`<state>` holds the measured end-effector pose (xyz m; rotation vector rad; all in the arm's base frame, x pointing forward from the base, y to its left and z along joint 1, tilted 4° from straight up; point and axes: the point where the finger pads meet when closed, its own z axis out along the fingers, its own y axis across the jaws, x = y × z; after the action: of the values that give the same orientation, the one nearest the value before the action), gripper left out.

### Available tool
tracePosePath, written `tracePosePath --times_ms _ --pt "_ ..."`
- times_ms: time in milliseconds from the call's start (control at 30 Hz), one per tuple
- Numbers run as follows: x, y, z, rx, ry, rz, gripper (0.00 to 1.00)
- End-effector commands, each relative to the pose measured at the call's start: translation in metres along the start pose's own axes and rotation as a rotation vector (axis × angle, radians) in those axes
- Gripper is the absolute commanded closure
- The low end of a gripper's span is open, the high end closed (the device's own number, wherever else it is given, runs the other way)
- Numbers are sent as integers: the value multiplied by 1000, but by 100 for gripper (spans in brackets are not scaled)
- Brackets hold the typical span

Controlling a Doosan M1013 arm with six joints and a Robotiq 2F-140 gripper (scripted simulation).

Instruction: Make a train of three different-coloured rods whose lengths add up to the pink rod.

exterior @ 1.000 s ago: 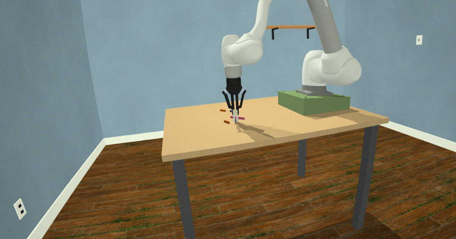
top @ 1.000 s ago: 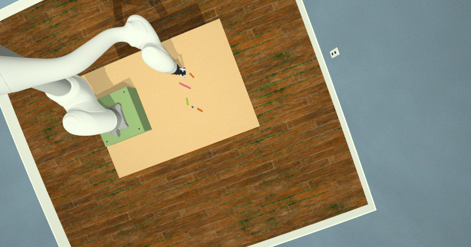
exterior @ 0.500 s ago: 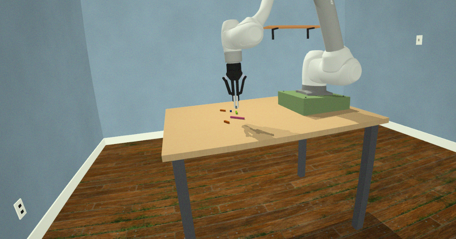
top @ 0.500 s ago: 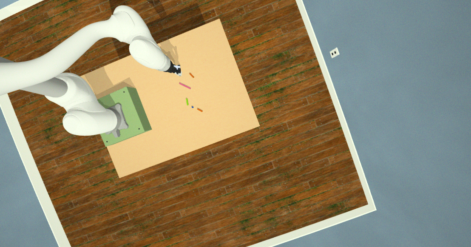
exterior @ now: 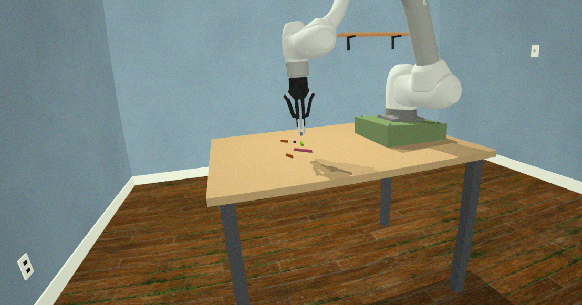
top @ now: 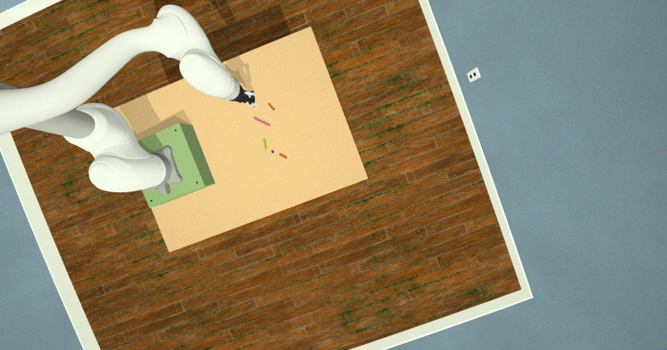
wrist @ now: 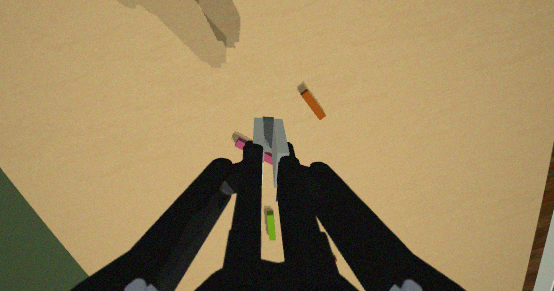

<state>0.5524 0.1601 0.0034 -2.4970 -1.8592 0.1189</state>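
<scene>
My gripper point(top: 254, 104) point(exterior: 301, 133) point(wrist: 267, 132) points down above the table, shut on a small dark grey rod point(exterior: 301, 133) point(wrist: 268, 126) that shows between its pale fingertips. The pink rod point(top: 261, 121) point(exterior: 302, 150) point(wrist: 240, 144) lies flat, partly behind the fingers in the wrist view. One orange rod point(top: 271, 106) point(exterior: 289, 155) point(wrist: 313, 105) lies beyond it. The lime rod point(top: 265, 144) point(exterior: 301, 143) point(wrist: 271, 226) lies on its other side. The blue rod point(top: 272, 151) point(exterior: 294, 142) lies between the lime rod and a second orange rod point(top: 282, 155) point(exterior: 284, 140), apart from both.
The green base block point(top: 203, 161) point(exterior: 419, 135) point(wrist: 25, 234) carries the arm on the table point(top: 303, 81) point(exterior: 244, 168) point(wrist: 425, 79). The arm's shadow falls on the table. A shelf point(exterior: 372, 34) hangs on the wall behind.
</scene>
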Motion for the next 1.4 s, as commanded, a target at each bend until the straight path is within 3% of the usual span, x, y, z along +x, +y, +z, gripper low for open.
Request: tracePosePath --times_ms 0,1000,1233,1300,1367 --pt "4 3 -4 -7 2 -2 97" --pt "4 3 -4 -7 2 -1 97" --pt "-67 32 -5 -8 2 61 97" --pt "-67 32 -5 -8 2 61 97" --pt "-95 40 -5 -8 3 85 97"
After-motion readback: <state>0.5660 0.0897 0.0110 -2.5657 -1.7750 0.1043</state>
